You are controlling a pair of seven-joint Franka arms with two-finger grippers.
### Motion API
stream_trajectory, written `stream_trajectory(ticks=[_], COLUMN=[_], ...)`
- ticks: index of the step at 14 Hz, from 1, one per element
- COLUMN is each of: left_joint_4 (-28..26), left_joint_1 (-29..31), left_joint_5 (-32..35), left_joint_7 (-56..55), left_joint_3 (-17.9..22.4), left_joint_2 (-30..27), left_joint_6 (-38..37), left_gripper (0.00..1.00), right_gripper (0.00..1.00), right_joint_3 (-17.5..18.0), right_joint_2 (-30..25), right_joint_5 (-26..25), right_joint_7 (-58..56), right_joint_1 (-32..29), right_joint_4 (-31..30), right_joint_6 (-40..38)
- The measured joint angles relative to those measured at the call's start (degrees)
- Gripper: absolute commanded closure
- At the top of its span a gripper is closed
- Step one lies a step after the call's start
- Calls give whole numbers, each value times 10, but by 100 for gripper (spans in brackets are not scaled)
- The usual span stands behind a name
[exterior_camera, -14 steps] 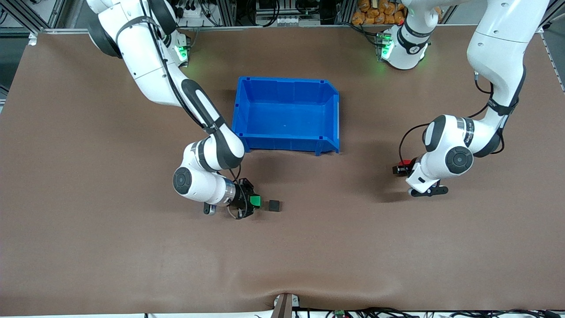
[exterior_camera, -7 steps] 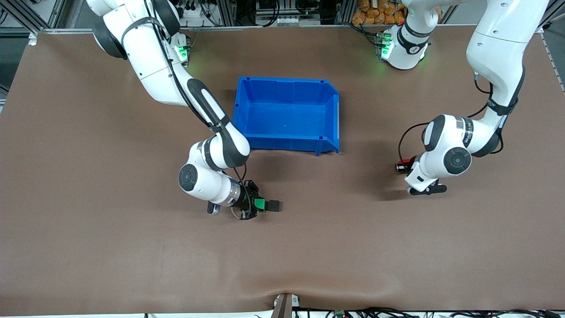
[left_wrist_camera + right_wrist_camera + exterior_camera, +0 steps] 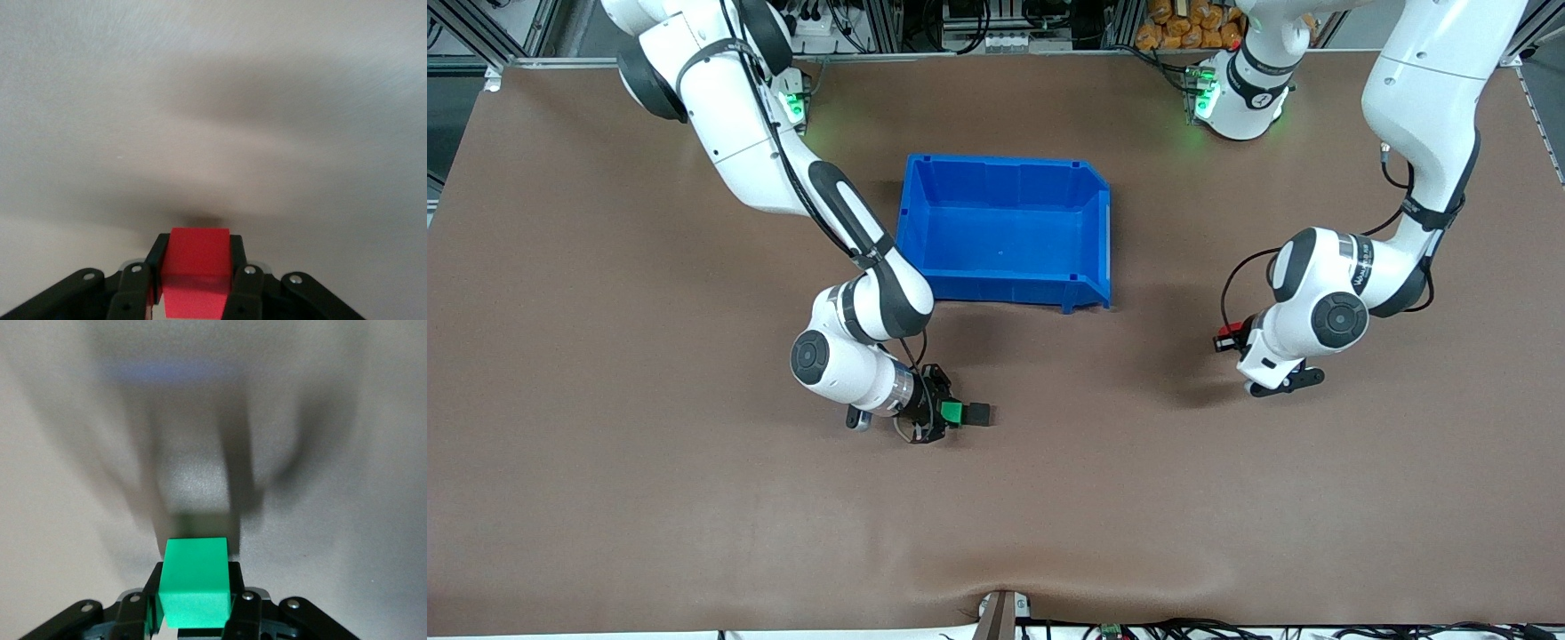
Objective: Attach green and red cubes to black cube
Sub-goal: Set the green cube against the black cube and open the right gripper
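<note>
On the brown desk (image 3: 605,498), the right end effector (image 3: 943,412) grips a green cube (image 3: 951,412) pressed against the black cube (image 3: 978,413), nearer the front camera than the blue bin (image 3: 1005,229). Toward the left arm's end of the desk, the left end effector (image 3: 1224,338) holds a red cube (image 3: 1228,331) above the desk.

table: brown mat (image 3: 694,498) | top edge: aluminium framing (image 3: 889,27), cables (image 3: 996,22) | light: even, soft shadows
</note>
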State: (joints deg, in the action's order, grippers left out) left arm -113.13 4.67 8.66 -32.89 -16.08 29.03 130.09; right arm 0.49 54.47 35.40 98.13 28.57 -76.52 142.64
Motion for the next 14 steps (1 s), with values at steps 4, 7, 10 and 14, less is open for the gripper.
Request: stream_trajectory(ticks=[4, 7, 10, 14], left_joint_4=[78, 159, 221, 268], left_joint_1=[-17, -28, -72, -127], left_joint_5=[0, -24, -96, -135], left_joint_7=[-203, -304, -386, -494], left_joint_3=[-13, -17, -19, -19], left_joint_2=[11, 55, 98, 140], left_joint_6=[-7, -7, -7, -7], left_gripper=[100, 100, 100, 100], right_gripper=[17, 0, 0, 0], right_joint_3=[0, -4, -17, -47], right_joint_2=[5, 5, 3, -6], right_joint_5=[0, 0, -2, -63], right_joint_7=[11, 15, 15, 6], right_joint_1=[15, 14, 7, -28], right_joint_4=[0, 3, 15, 67], right_joint_6=[31, 29, -19, -175])
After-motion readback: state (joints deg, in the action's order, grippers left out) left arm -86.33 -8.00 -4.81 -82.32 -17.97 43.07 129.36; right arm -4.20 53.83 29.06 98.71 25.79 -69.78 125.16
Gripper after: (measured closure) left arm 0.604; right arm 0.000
